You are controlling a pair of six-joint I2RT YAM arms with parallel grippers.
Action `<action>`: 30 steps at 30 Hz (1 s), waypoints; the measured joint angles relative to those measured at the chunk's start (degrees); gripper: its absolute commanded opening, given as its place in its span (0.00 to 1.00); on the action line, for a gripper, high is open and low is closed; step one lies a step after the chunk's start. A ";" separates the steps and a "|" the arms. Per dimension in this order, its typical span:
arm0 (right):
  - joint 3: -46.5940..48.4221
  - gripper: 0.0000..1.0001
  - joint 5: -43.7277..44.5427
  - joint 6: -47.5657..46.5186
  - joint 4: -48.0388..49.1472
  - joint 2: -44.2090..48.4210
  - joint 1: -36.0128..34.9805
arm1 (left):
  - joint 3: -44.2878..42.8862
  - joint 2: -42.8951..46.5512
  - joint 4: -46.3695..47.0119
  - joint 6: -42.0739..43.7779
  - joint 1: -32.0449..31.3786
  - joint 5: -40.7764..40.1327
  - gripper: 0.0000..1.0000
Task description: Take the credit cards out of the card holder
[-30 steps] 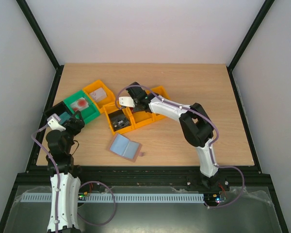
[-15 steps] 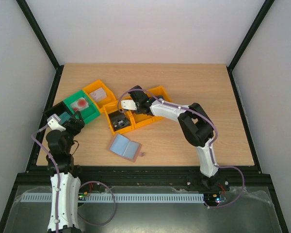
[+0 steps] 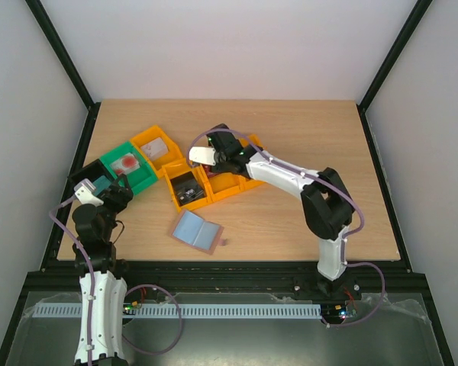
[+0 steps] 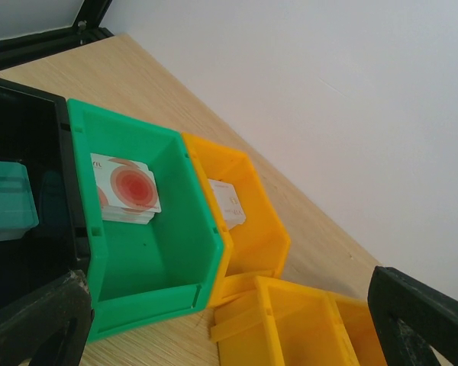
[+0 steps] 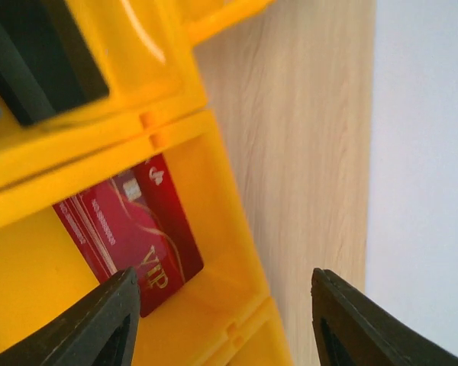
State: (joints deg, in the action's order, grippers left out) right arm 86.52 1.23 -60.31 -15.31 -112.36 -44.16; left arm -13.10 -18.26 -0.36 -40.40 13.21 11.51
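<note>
Right gripper [image 5: 221, 320] parted over red card [image 5: 130, 236], apparently loose in bin [image 5: 237, 267]; left gripper [image 4: 225, 328] spread.

From my remote seat, right wrist view: the red card [image 5: 130, 229] loses its lower corner behind a dark finger [image 5: 99, 328], which is itself cut off by the bottom edge. Left wrist view: a teal card [image 4: 8, 202] runs off the left edge. Seen from above, the card holder [image 3: 198, 232] is too small for me to tell what its pockets hold.
</note>
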 measured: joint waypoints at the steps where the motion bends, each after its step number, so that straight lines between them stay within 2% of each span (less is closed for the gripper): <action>1: 0.00 0.64 -1.05 1.07 -0.11 1.14 0.20 | 0.00 0.00 0.00 0.00 0.00 0.02 1.00; 4: -0.22 0.75 -4.35 7.78 0.87 5.07 0.74 | 0.00 0.00 0.02 -0.02 0.00 0.04 0.99; 6: -0.87 0.99 -7.67 16.44 3.15 8.70 2.16 | 0.00 0.00 0.02 -0.02 0.00 0.04 1.00; 9: -3.04 0.99 -14.36 33.16 9.53 15.54 9.22 | 0.00 0.04 0.02 -0.04 0.00 0.04 0.99; 12: -10.34 0.99 -18.40 51.32 20.76 23.89 22.60 | 0.00 0.33 0.04 -0.04 0.00 0.07 1.00; 15: -20.28 0.99 -18.27 65.24 29.40 30.47 35.54 | 0.00 0.70 0.24 0.11 0.00 0.31 1.00; 18: -29.77 0.99 -15.56 74.99 33.48 34.64 44.00 | 0.00 0.44 1.11 1.51 0.00 0.68 0.99; 23: -48.87 0.99 -6.60 82.05 41.79 41.33 52.04 | -2.51 -6.10 1.66 10.84 -0.22 0.66 0.99; 26: -59.21 0.99 0.35 81.40 48.54 43.54 52.48 | -4.68 -13.27 2.99 18.36 -0.57 -0.94 0.99; 30: -68.08 0.99 4.33 79.25 56.43 41.29 52.46 | -5.92 -23.06 3.82 30.18 -1.22 -5.05 0.99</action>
State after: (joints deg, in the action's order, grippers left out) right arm 18.44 5.56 18.94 41.12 -71.07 8.29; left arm -19.03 -41.32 3.46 -10.22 11.99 6.46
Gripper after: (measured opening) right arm 0.987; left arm 0.994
